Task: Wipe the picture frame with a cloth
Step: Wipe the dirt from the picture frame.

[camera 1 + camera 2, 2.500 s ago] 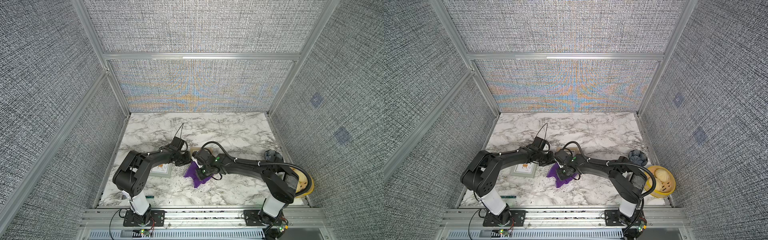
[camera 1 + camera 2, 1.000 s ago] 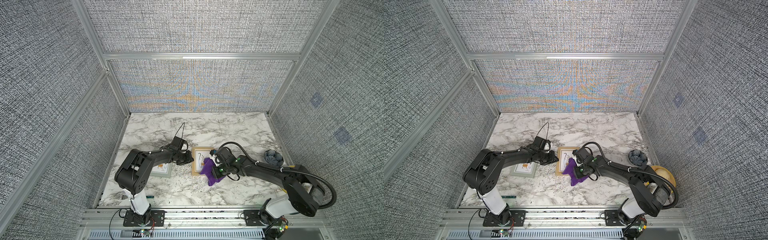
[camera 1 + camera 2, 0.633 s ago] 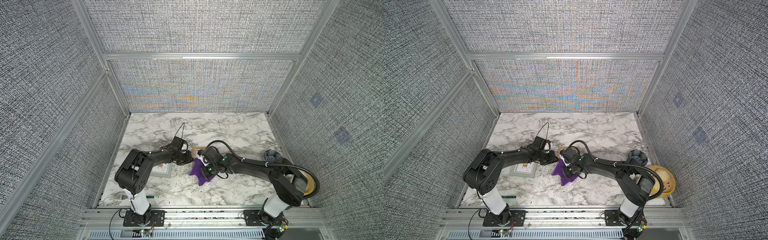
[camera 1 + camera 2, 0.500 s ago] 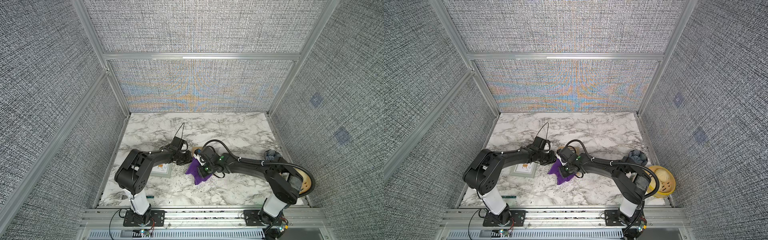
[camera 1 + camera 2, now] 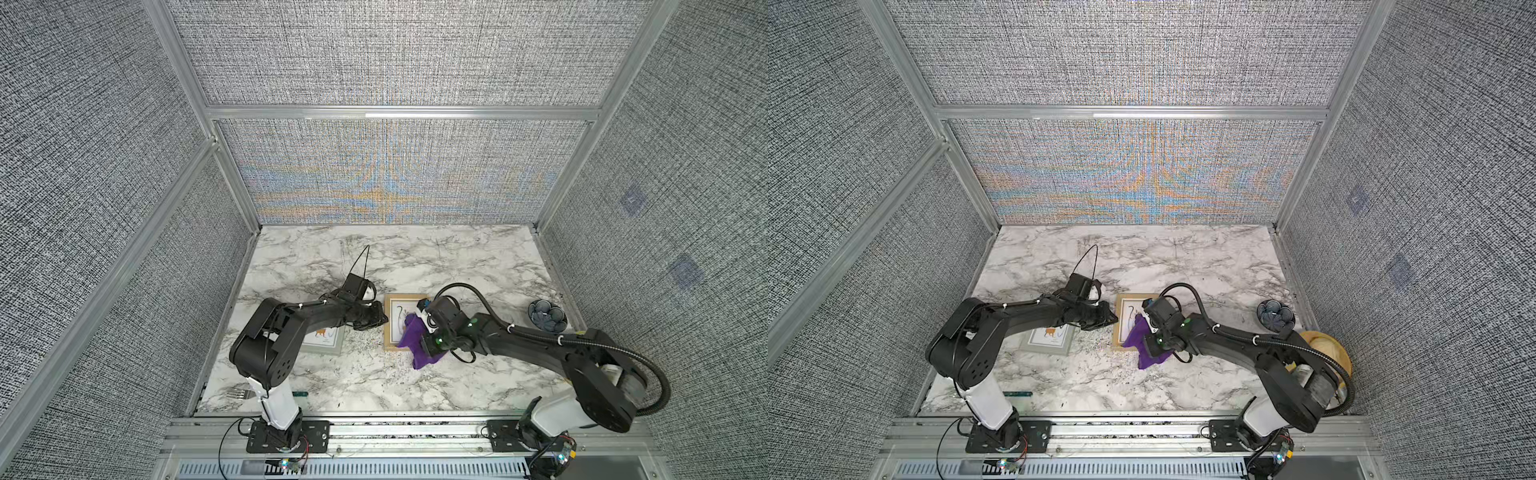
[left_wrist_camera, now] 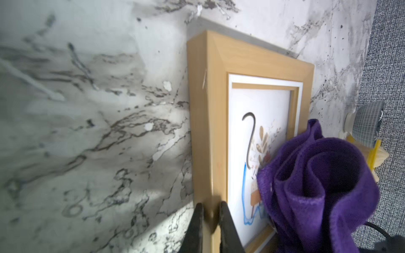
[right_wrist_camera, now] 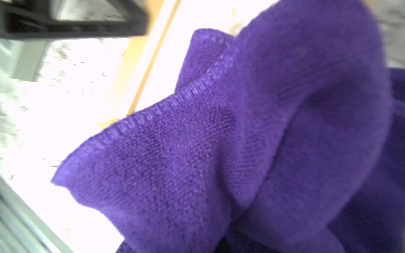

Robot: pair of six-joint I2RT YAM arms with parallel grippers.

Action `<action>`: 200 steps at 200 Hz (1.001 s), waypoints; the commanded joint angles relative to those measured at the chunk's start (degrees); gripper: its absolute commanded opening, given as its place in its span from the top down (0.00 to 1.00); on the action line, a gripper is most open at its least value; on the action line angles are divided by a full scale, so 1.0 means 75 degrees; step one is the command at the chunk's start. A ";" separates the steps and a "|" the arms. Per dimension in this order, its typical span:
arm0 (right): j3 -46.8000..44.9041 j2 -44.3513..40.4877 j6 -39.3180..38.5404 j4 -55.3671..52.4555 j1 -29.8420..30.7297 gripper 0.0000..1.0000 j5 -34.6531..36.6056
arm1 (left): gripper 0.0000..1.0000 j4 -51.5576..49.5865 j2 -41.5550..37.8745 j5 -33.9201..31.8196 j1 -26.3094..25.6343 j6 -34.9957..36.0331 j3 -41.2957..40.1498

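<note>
Cloth [image 7: 197, 153] hides the right claw [image 5: 422, 332] that pinches it. Left claw [image 6: 210, 210] pinches the picture frame [image 6: 201, 131] edge.

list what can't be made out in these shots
right gripper: tips buried in the cloth, right wrist and both top views.
wooden frame: cloth covers part of its picture, left wrist view.
grey frame: left arm overlaps its picture, both top views.
fork: too small for detail, in a top view.
</note>
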 commanded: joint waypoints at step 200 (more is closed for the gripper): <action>-0.0841 -0.0598 -0.0126 -0.0561 -0.0236 1.00 0.0528 | 0.96 -0.2816 0.0544 -0.1862 -0.0013 0.0354 -0.0263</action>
